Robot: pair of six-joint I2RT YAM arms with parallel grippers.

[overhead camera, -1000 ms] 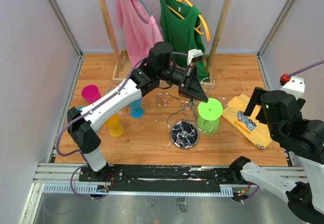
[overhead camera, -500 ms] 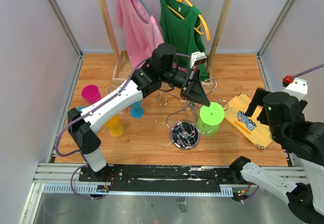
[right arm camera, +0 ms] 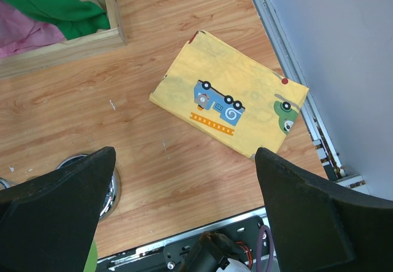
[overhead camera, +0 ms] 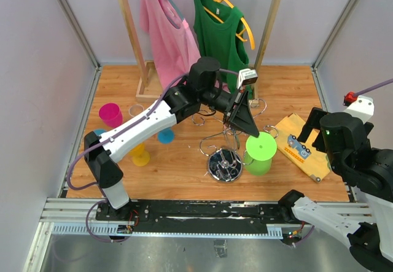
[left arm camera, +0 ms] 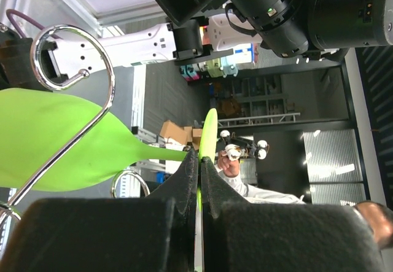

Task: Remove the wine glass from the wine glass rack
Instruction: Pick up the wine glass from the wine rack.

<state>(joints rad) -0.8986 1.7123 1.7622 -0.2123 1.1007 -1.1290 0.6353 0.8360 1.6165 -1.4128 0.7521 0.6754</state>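
Observation:
The lime-green wine glass [overhead camera: 260, 155] hangs foot up, bowl down, just right of the chrome wine glass rack [overhead camera: 223, 162]. My left gripper [overhead camera: 251, 130] is shut on the edge of its round foot. In the left wrist view the fingers [left arm camera: 184, 180] pinch the thin green foot [left arm camera: 209, 131]. The stem and bowl [left arm camera: 55, 138] stretch to the left, behind a curled rack arm [left arm camera: 92, 51]. Whether the bowl touches that arm I cannot tell. My right gripper [right arm camera: 184, 213] stands wide open above the table's right side, holding nothing.
A yellow cloth with a train print [right arm camera: 230, 103] lies at the right [overhead camera: 302, 147]. A wooden clothes rail [overhead camera: 126, 26] with pink and green shirts stands at the back. Magenta [overhead camera: 110, 113], yellow [overhead camera: 140, 155] and blue [overhead camera: 164, 136] glasses stand at the left.
My left gripper has carried the green glass rightward and toward the near edge, away from the rack's centre post. The right arm has stayed put.

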